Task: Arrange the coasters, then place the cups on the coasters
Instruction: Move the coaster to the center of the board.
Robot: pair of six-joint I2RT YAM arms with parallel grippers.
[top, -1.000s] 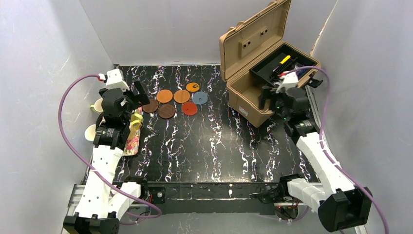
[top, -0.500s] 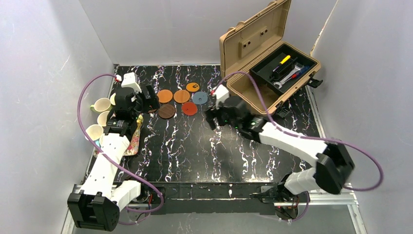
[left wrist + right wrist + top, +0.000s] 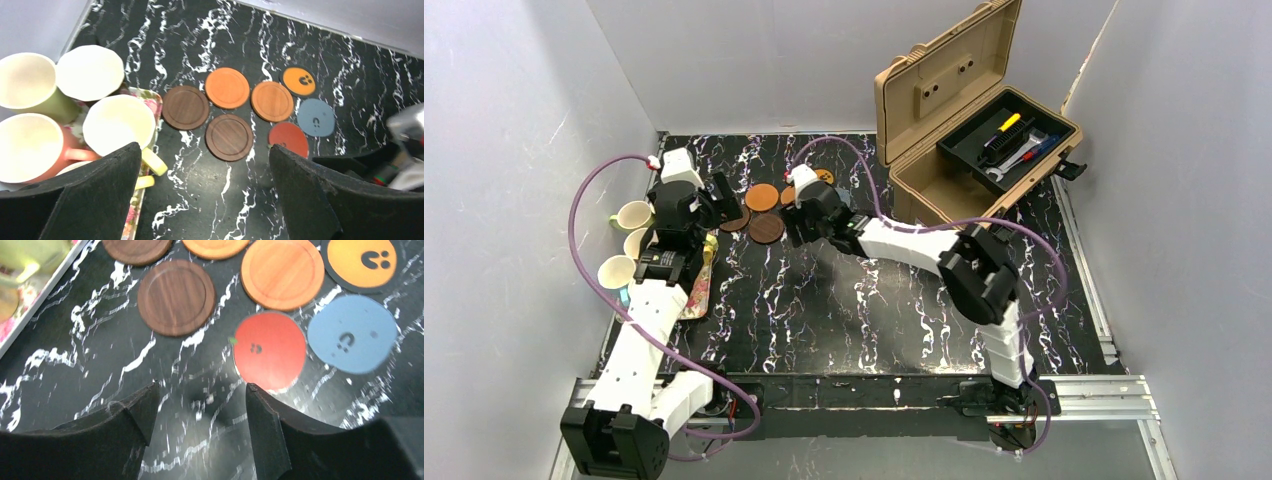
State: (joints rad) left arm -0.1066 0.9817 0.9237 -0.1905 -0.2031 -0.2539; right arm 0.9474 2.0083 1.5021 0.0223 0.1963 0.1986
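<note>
Fingers (image 3: 75,200) of left hand (image 3: 205,150) and right hand (image 3: 200,390) stand apart; orange coaster (image 3: 350,262) bears dark mark (image 3: 375,259).

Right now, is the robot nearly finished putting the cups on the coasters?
Not nearly. Done: nothing yet; the coasters lie bunched together with no cup on any. The cups crowd together at the tray. In hand: the right gripper hangs open and empty by the red coaster; the left gripper is open too. Left: spreading the coasters, then moving every cup.
</note>
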